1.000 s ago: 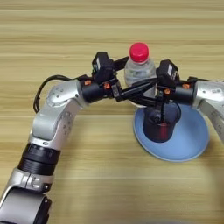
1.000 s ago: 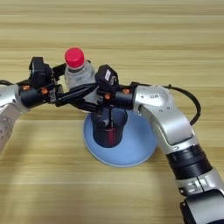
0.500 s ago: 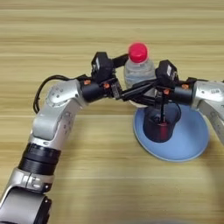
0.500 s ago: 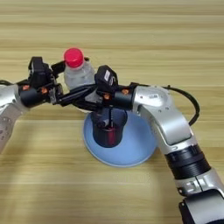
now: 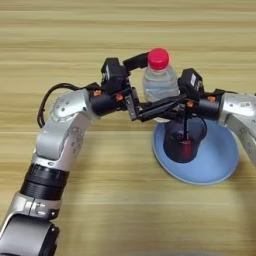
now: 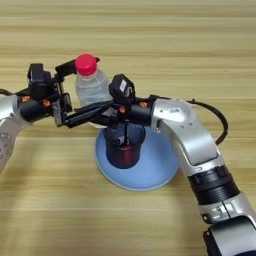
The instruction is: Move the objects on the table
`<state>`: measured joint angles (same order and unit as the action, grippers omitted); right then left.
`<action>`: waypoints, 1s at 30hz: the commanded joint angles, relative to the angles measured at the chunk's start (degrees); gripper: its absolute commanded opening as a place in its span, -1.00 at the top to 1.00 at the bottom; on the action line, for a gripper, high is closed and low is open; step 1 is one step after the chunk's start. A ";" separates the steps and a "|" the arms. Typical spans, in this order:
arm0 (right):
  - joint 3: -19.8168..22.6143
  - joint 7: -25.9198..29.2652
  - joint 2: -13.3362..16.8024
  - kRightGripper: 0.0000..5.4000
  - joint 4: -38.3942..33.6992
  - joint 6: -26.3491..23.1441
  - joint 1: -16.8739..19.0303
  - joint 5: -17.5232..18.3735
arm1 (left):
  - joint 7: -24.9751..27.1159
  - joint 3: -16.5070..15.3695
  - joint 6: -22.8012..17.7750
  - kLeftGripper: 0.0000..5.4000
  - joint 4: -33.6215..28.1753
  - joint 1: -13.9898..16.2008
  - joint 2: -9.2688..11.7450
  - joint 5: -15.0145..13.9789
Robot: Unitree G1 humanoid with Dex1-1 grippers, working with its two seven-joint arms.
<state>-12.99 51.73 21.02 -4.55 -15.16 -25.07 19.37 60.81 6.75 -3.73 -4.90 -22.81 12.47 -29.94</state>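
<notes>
Now, left gripper (image 5: 142, 82): your fingers straddle the clear plastic red-capped bottle (image 5: 160, 80), opening to let it go.
Right gripper (image 6: 117, 114): finger state unreadable.
Risk: crossed arms could clip the dark translucent cup (image 5: 184, 142) on the round light-blue plate (image 5: 220, 160).

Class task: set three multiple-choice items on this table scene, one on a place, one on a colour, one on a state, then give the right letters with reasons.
1. Where does the cup stand?
A. on the plate
B. on bare table
C. on the bottle

2. What colour is the bottle's cap?
A. green
B. red
C. white

3. How does the bottle stand?
A. lying on its side
B. upside down
C. upright, cap on top

Answers:
1 A, the blue plate shows all round the cup's foot.
2 B, the cap is plainly red.
3 C, the cap sits above the clear body, with the left tool at the bottle and the right tool before it.
</notes>
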 commanded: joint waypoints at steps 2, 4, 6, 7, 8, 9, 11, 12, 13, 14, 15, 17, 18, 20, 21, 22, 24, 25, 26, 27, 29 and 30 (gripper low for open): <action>2.36 -0.92 -0.53 -0.17 0.29 0.18 -2.58 0.48 | 2.47 -1.20 0.86 -1.00 -3.94 1.33 1.19 -3.18; 2.99 -1.24 -0.71 -0.17 0.48 0.19 -2.82 0.66 | 1.81 -1.81 1.18 -1.00 -3.84 1.03 1.07 -3.16; 3.53 -1.45 -0.90 -0.16 0.59 0.26 -3.00 0.72 | 1.01 -2.51 1.42 -1.00 -3.31 0.56 0.79 -3.06; 3.83 -1.56 -0.98 -0.16 0.62 0.33 -3.07 0.71 | 0.74 -2.94 1.64 -1.00 -3.07 0.37 0.58 -3.18; 4.12 -1.66 -1.04 -0.16 0.62 0.40 -3.15 0.70 | 0.56 -3.39 1.79 -1.00 -2.97 0.25 0.37 -3.50; 4.52 -1.81 -1.08 -0.16 0.58 0.41 -3.27 0.79 | 0.34 -3.87 1.70 -1.00 -3.04 0.19 0.23 -4.03; 5.48 -2.28 -1.10 -0.16 0.43 0.31 -3.58 1.20 | -0.34 -4.67 2.04 -1.00 -3.04 0.04 0.06 -4.38; 5.94 -2.52 -1.12 -0.16 0.36 0.25 -3.72 1.36 | -0.82 -5.03 2.39 -1.00 -2.84 -0.13 -0.06 -4.27; 6.45 -2.82 -1.16 -0.16 0.26 0.23 -3.83 1.45 | -1.51 -5.46 2.76 -1.00 -2.47 -0.41 -0.21 -4.17; 6.94 -3.14 -1.23 -0.16 0.17 0.28 -3.92 1.52 | -2.14 -5.91 3.01 -1.00 -2.11 -0.71 -0.38 -4.20; 7.52 -3.59 -1.32 -0.16 0.05 0.27 -4.02 1.69 | -2.80 -6.43 3.14 -1.00 -1.81 -1.02 -0.56 -4.39; 8.54 -4.30 -1.46 -0.16 -0.23 0.24 -4.16 1.93 | -3.83 -7.30 3.39 -1.00 -1.44 -1.42 -0.83 -4.67; 9.08 -4.71 -1.49 -0.16 -0.36 0.26 -4.23 1.98 | -4.28 -7.71 3.62 -1.00 -1.29 -1.56 -0.96 -4.70; 10.39 -5.85 -1.47 -0.16 -0.57 0.30 -4.40 2.16 | -5.25 -8.45 3.93 -1.00 -1.02 -1.69 -1.15 -4.77; 10.99 -6.44 -1.47 -0.16 -0.65 0.29 -4.45 2.25 | -5.75 -8.72 4.03 -1.00 -0.87 -1.72 -1.22 -4.73; 11.56 -7.06 -1.47 -0.16 -0.77 0.31 -4.46 2.35 | -6.19 -8.94 4.19 -1.00 -0.59 -1.76 -1.28 -4.52; 12.49 -8.08 -1.47 -0.16 -1.16 0.24 -4.33 2.66 | -6.99 -9.06 4.88 -1.00 0.45 -1.79 -1.35 -3.46; 12.97 -8.63 -1.49 -0.16 -1.45 0.27 -4.19 2.78 | -7.30 -8.89 5.93 -1.00 1.44 -1.74 -1.43 -2.30; 13.39 -9.17 -1.51 -0.16 -1.75 0.29 -4.05 2.86 | -7.71 -8.72 6.51 -1.00 2.27 -1.65 -1.50 -1.49; 13.78 -9.69 -1.53 -0.16 -2.07 0.31 -3.89 2.95 | -8.33 -8.61 6.82 -1.00 3.07 -1.56 -1.60 -0.94; 14.64 -10.87 -1.58 -0.16 -2.82 0.29 -3.45 3.23 | -10.17 -8.65 8.21 -1.00 5.02 -1.73 -1.96 0.85; 15.06 -11.42 -1.60 -0.16 -3.20 0.27 -3.18 3.37 | -10.99 -8.69 8.71 -1.00 5.90 -1.82 -2.13 1.66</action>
<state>0.32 41.55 19.62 -5.14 -15.19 -26.76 21.51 51.52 -1.88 3.52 -1.07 -23.56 10.53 -30.74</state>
